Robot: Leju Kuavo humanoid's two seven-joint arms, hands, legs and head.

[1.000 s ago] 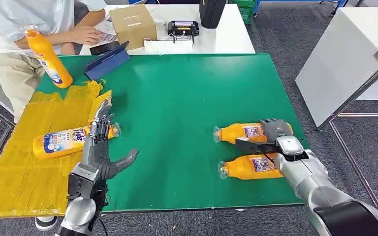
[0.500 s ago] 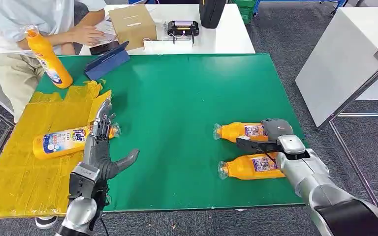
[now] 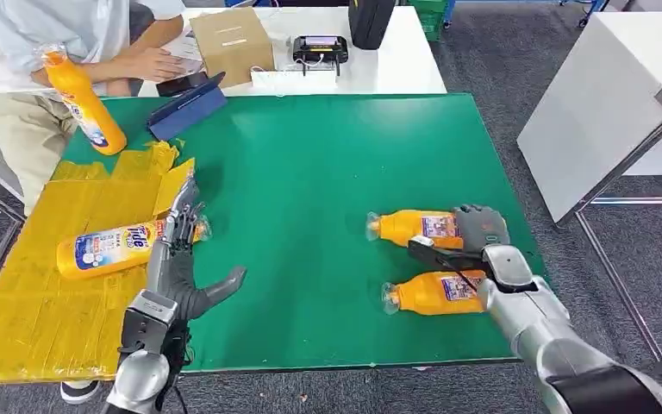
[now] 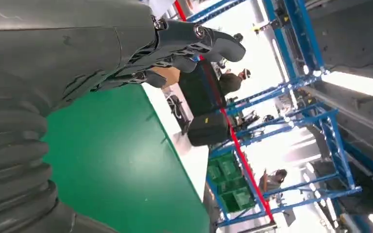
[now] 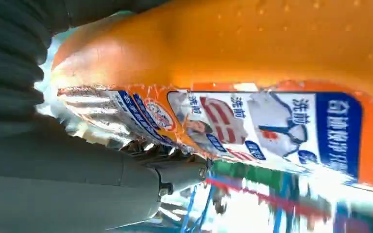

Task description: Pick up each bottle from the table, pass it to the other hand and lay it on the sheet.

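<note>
Orange bottle (image 3: 417,227) in right hand (image 3: 479,231) has shifted leftward, perhaps lifted.

Glossy orange plastic bottle (image 5: 252,58) with a shiny printed label; matt green table (image 3: 310,172); crinkled yellow sheet (image 3: 43,293); brown cardboard box (image 3: 233,39); brushed silver metal arm (image 3: 534,323) with matt grey ribbed cover.

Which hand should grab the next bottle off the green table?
Right. The right hand is already wrapped around the far bottle, with the near bottle beside it. The left hand is open by the sheet.
</note>
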